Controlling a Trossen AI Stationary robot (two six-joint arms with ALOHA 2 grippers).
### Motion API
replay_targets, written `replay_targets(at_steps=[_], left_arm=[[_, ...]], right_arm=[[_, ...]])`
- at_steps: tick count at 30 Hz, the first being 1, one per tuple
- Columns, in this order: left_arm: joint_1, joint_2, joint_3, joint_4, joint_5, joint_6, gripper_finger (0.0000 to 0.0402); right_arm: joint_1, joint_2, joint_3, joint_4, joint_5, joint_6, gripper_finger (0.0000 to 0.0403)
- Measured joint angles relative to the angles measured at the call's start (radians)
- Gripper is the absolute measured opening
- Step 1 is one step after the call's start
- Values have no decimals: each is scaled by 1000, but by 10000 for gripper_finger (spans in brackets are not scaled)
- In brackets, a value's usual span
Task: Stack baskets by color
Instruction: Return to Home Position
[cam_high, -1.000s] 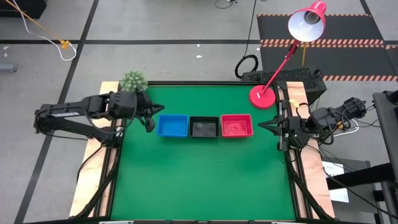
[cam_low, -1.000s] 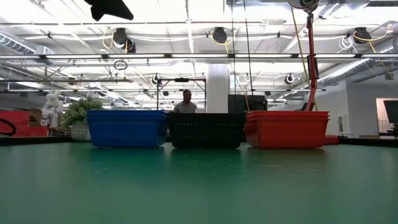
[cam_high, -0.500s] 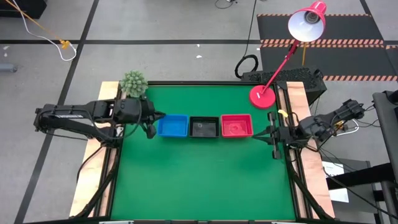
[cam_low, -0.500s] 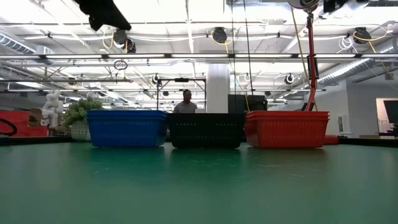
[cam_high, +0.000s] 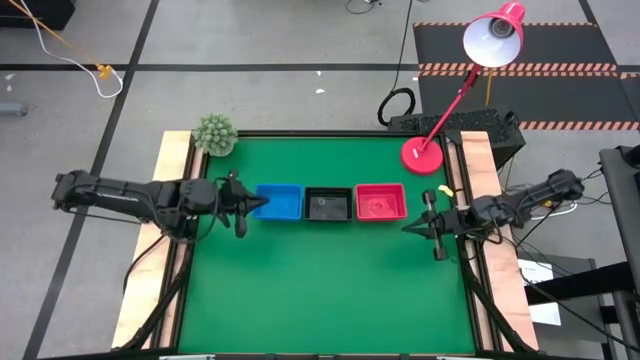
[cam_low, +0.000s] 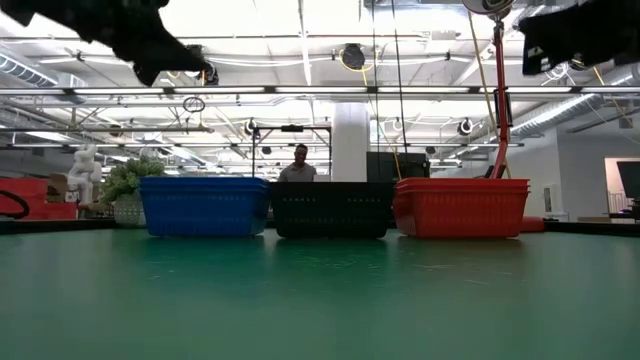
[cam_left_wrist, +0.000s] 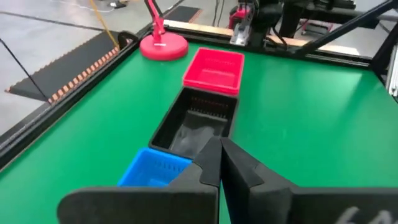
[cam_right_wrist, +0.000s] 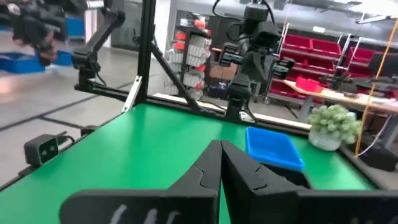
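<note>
Tabletop: green mat between pale wooden side rails, grey floor all round
Blue baskets: small shallow rectangular blue plastic baskets, nested in one stack at the left end of a row across the tabletop's middle
Black baskets: same kind in black plastic, stacked at the row's centre, close against both neighbours
Red baskets: same kind in red plastic, stacked at the right end; layered rims in the low view, exact count hard to tell
Left tool: raised above the tabletop, just beside the blue stack's outer end, dark fingers pressed together, holding nothing
Right tool: raised near the tabletop's right edge, apart from the red stack, fingers closed together, empty
Lamp: red desk lamp, round base at the far right corner
Plant: small green potted plant at the far left corner
</note>
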Motion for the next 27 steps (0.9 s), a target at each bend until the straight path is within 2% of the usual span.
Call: replay_targets(at_steps=[5,13,21,27], left_arm=[[-4,-78,-104,65,0,-5,3],[-4,-220,-210,93,1,-43,3],[-3,-292,-231,80,2,-25,3],[-3,-311,-231,29,2,-25,2]], right_arm=[[-28,-2,-88,98,-69,60,0],[-71,-7,-102,104,-105,45,0],[-179,-9,-102,64,-233,15,0],[-256,-9,-136,88,-280,4,0]])
